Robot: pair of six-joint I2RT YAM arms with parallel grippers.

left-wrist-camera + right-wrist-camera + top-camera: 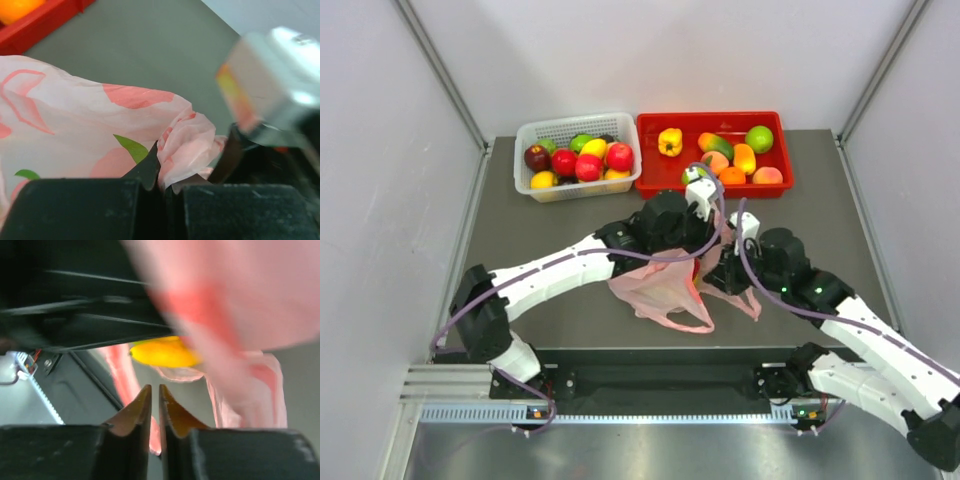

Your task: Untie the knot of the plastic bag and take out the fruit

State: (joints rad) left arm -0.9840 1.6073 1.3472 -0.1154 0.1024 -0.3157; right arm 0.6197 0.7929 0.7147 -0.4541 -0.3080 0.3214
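- L gripper (162, 175) was clamped shut on the knot (187, 147), a bunched twist of pink film sticking out just past its tips.
- R gripper (155, 397) had its jaws drawn nearly together, w/ only a thin slit btwn the tips. Pink film showed thru the slit lower down. Couldn't tell if it was pinched or just behind.
- Plastic bag (655, 285) lay crumpled mid-table (560, 230), under both wrists and btwn the two arms. One loop handle (692, 322) trailed toward the near edge.
- Bag contents were mostly hidden by film and arms. R wrist view showed one yellow fruit (162, 352) at the film's edge, w/ pink plastic draped over its right end. Nothing else inside could be made out.
- Far left stood a white basket (570, 125), heaped w/ fruit:
  - a dark red apple (537, 157) at its left end
  - three red pcs, incl. one at the right (619, 156)
  - a lemon-yellow pc (594, 148)
  - green pcs along the back (580, 142)
  - more yellow along the front wall
- Far right, just beside the basket, was a red tray (715, 115), holding:
  - a yellow bell pepper (670, 141)
  - a green-orange mango (715, 145)
  - a green apple (759, 138)
  - an orange (732, 176)
  - a peach (767, 175)
  - a few more orange-yellow pcs
- L arm's wrist covered the tray's near-left corner.
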